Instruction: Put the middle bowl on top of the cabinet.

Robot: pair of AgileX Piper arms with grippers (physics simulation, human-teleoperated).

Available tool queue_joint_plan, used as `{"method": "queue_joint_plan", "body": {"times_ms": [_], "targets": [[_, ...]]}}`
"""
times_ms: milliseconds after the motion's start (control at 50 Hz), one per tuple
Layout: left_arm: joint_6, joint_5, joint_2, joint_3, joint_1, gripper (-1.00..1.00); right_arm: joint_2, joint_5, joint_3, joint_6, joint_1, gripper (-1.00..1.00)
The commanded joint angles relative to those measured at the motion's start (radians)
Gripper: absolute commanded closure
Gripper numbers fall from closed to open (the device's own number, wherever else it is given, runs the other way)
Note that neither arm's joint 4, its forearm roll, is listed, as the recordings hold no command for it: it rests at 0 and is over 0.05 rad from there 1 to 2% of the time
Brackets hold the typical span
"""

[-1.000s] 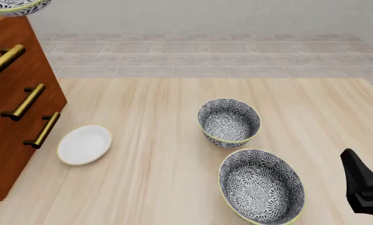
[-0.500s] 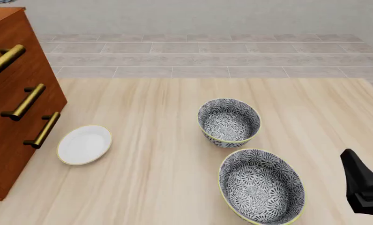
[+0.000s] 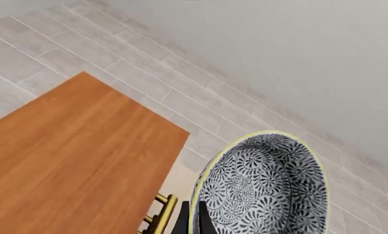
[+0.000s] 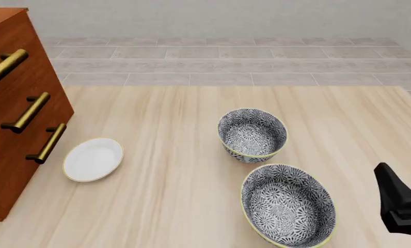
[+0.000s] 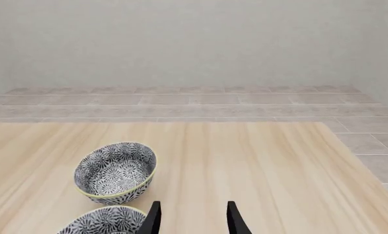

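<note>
The middle bowl is seen in the left wrist view carried by the left tool, whose dark fingers are pinched over the rim wall, one inside and one outside; it hangs above and just beside the front edge of the cabinet, not yet resting on the top. It is judged stiff, glazed and brittle, probably slippery, so a rim pinch is apt and a gentle set-down is called for. The cabinet top is flat bare wood with ample room. On the pale wooden worktop two patterned bowls and a white dish are left. The right tool is held parted with nothing between its fingers, near the worktop's right edge. Grey tiled floor and a plain wall lie beyond.
</note>
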Motion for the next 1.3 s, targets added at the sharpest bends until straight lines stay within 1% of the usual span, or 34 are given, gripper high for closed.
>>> {"method": "queue_joint_plan", "body": {"times_ms": [20,280,660,1000,1300], "targets": [[-0.03,-0.006,0.017,-0.018,0.034,1.0,0.006,-0.005,0.0,0.0,0.0,-1.0],[-0.036,-0.016,0.047,-0.036,0.074,1.0,0.002,0.004,0.0,-0.002,0.002,-1.0],[-0.073,-0.029,0.111,-0.069,0.145,1.0,0.0,0.01,-0.001,-0.003,0.004,-1.0],[-0.094,-0.043,0.137,-0.064,0.193,1.0,0.01,0.001,-0.001,-0.003,0.005,-1.0],[-0.115,-0.047,0.137,-0.04,0.234,1.0,0.008,0.005,-0.001,-0.002,0.006,-1.0]]}}
